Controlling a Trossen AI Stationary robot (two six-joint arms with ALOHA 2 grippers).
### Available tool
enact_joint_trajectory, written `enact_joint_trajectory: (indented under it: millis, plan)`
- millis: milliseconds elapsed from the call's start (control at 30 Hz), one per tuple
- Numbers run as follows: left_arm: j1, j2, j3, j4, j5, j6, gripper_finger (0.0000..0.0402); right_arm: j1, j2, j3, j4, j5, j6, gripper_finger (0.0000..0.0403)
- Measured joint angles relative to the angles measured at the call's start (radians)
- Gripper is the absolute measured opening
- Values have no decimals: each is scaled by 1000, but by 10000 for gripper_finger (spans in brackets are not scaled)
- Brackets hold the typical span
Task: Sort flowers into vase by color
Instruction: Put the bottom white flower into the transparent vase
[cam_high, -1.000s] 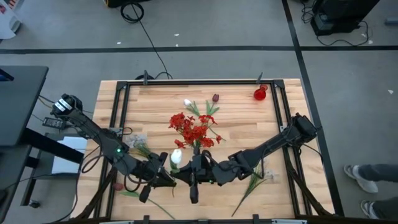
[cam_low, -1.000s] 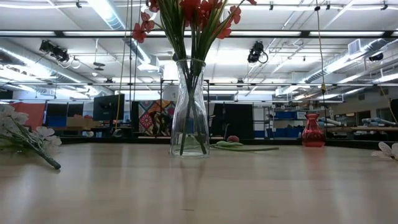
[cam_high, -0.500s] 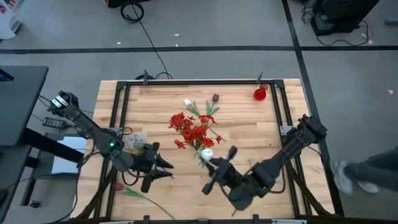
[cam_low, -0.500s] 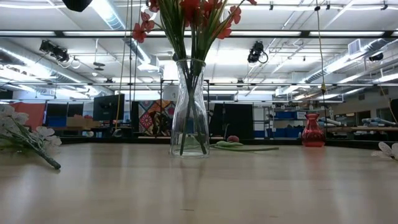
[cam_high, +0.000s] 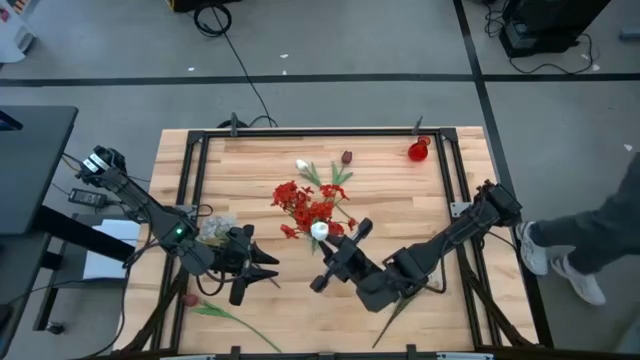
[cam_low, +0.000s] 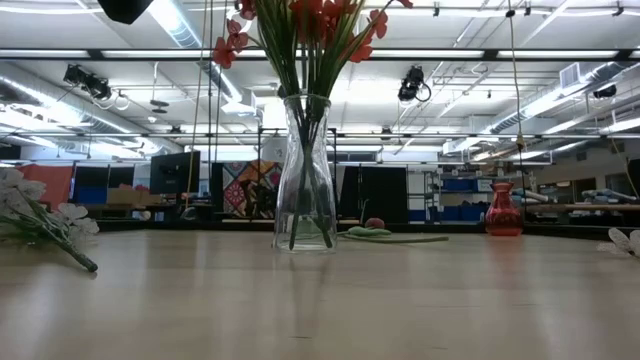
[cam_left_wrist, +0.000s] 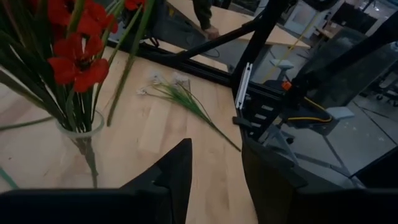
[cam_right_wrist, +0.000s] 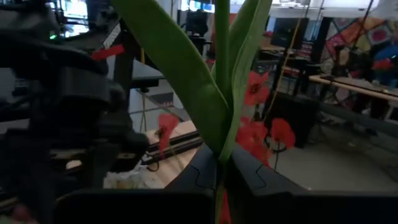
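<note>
Two arms over the wooden table, only the right one loaded. Right gripper sits just beside the clear glass vase, fingers clamped on a white bud by its stem. Right wrist view shows the stem rising straight up from between the closed fingers, flanked by broad smooth green leaves, so the flower is carried upright, bud on top (sensible for feeding a stem down into a narrow neck). The bud hangs at the edge of the red flowers, which already stand in the clear vase.

Left gripper hovers lower left of the vase, fingers apart, holding nothing; the left wrist view looks between them at the stem end of a pale spray and bare wood. Looks like it is parked clear of the right arm's path.

Still loose on the table: a pale spray near the left arm, another lying flat by the frame on the right side, a second white bud and a dark maroon bud at the far side, a green stem at the near edge. A small red vase stands in the far right corner, apparently empty.

Materials: vase is thin waisted glass, flared at the rim, see-through to the stems. Red petals look like fabric, stems thin and wiry, likely springy plastic. Tabletop is pale plank wood, matte.

Judgement: white into the red bunch would mismatch colours.
</note>
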Motion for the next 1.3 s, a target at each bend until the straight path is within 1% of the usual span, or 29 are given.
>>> enact_joint_trajectory:
  millis: [100,233,333,400,467,633,700,767,867,933,1000,1067,1133,1233,1300]
  plan:
    - [0,0,0,-7,0,-3,146,-13,0,0,2,12,-41,18]
    - [0,0,0,-23,0,-10,146,-30,1,0,-8,-7,-66,18]
    - [0,0,0,-30,0,-10,146,-46,7,-14,-20,-26,-41,18]
    - [0,0,0,-32,0,-10,146,-58,8,-28,-42,-63,14,21]
    - [0,0,0,-32,0,-10,146,-68,8,-41,-79,-88,113,40]
    - [-3,0,0,-43,1,-22,147,-71,5,-49,-210,-140,414,105]
    - [-3,0,0,-54,2,-24,147,-75,-5,-49,-263,-201,519,125]
    - [-3,0,0,-63,2,-26,147,-81,-15,-49,-304,-267,588,138]
    - [-3,0,0,-63,2,-26,147,-83,-23,-48,-359,-336,682,146]
    - [-4,1,0,-64,3,-27,147,-82,-36,-48,-416,-392,788,147]
    - [-4,1,0,-72,3,-37,147,-87,-65,-48,-513,-465,942,147]
    - [-4,1,0,-85,3,-56,147,-103,-94,-48,-632,-563,1106,148]
    - [-4,1,0,-105,3,-72,147,-115,-109,-47,-758,-654,1237,148]
    - [-4,1,0,-139,4,-108,147,-119,-118,-48,-873,-736,1321,149]
    - [-4,1,0,-155,4,-120,147,-110,-136,-48,-896,-742,1341,149]
